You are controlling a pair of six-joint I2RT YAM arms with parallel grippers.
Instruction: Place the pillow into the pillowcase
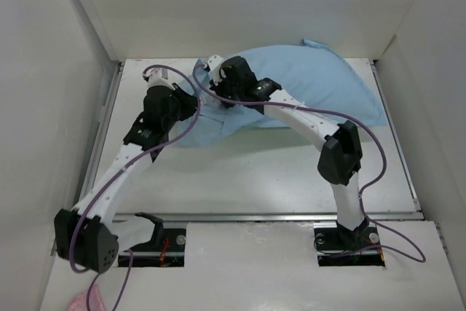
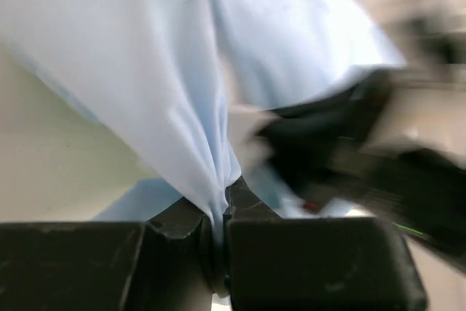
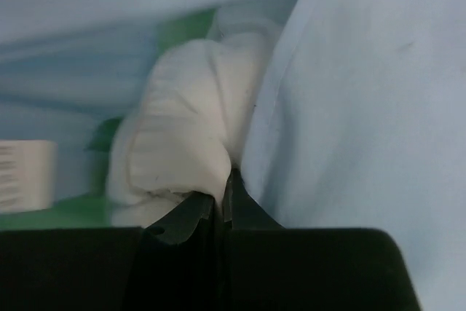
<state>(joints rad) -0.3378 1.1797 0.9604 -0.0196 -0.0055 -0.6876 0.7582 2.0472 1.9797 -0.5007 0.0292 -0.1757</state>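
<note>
Your left claw (image 2: 220,218) is closed tight, with a thin pinch of the pillowcase (image 2: 175,78) caught between its tips. From that pinch the light blue cloth rises toward 12 o'clock and fans out to 11 and 1. At 3 o'clock in that wrist view a dark blurred shape is the right arm (image 2: 357,158), close beside the cloth.

Your right claw (image 3: 222,198) is also closed, its tips meeting on a bunched fold of the pillow (image 3: 182,129). The white bulge stands from the tips toward 11 o'clock. Light blue pillowcase (image 3: 364,107) cloth fills everything from 12 round to 4 and comes right down to the same pinch. You cannot tell whether any of it is nipped in as well. Mint-green lining shows at 12 and again at 8. A small white tag (image 3: 25,174) with dark stripes sits at 9 o'clock.

From above, the left claw (image 1: 191,107) and the right claw (image 1: 218,78) sit close together at the case's left end. The pillowcase (image 1: 313,85) lies plump across the far part of the table (image 1: 255,172), from 11 round to 2 o'clock. Nearly all of the pillow is covered by it.
</note>
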